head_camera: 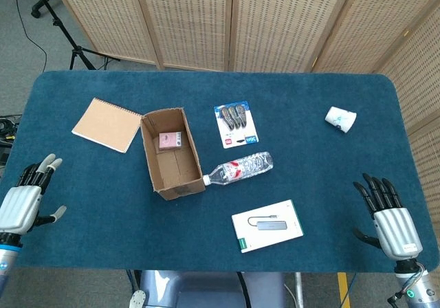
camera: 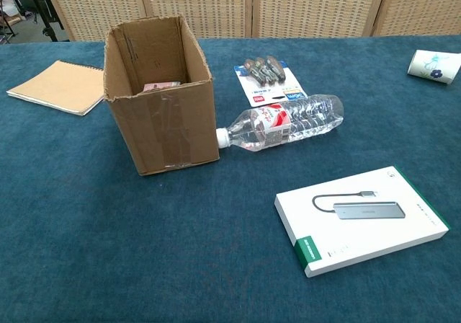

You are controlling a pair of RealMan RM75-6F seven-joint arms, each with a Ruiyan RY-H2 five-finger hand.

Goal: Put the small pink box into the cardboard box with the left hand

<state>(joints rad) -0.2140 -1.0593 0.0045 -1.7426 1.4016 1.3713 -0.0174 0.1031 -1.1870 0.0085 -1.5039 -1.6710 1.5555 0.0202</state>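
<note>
Resting boxed, pink box (head_camera: 169,140) (left hand (head_camera: 20,206) afar).

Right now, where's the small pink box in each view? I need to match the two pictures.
Head view: small pink box lies inside the cardboard box, at its far end, left of centre.
Chest view: only its top edge peeks over the cardboard box's near wall, upper left.
Shared landmark: the water bottle, cap touching the cardboard box.
</note>
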